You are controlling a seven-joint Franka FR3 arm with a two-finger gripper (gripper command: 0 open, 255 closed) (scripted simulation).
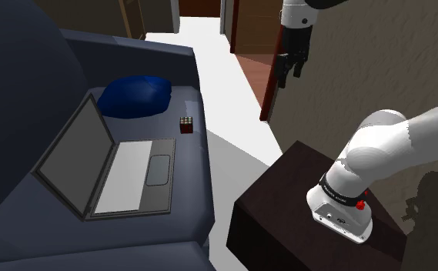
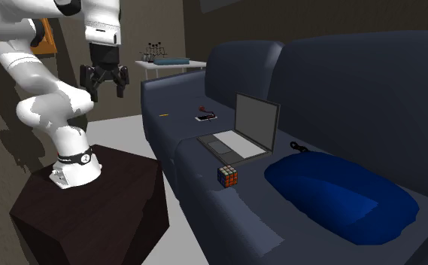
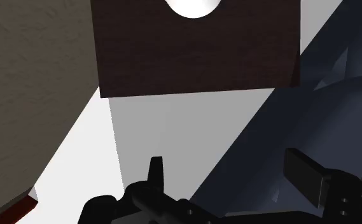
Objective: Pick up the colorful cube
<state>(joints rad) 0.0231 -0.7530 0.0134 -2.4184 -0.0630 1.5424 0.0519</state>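
Arm: the white arm [image 1: 379, 146] goes up from the dark stand [image 1: 286, 200], bends over, and its hand hangs high in the air, pointing down.
Gripper: the black gripper [image 1: 289, 75] is up high, over the pale floor [image 3: 167, 127] between the stand and the sofa [image 1: 194, 208].
Fingers: the two fingers [image 3: 306, 175] stand wide apart. Nothing is between them and they touch nothing.
Cube: the colorful cube [image 1: 186, 124] is far below the gripper and off to one side, on the blue sofa seat, well apart from the fingers.
Cube's pose: it sits flat with one face up. All its sides are the same length, so it has no long way.
Beside the cube: an open grey laptop [image 1: 125, 165] is near it on one side. A round blue cushion [image 1: 138, 96] is near it on the other side.
Under the gripper: the stand's dark top, the floor and the sofa's edge.
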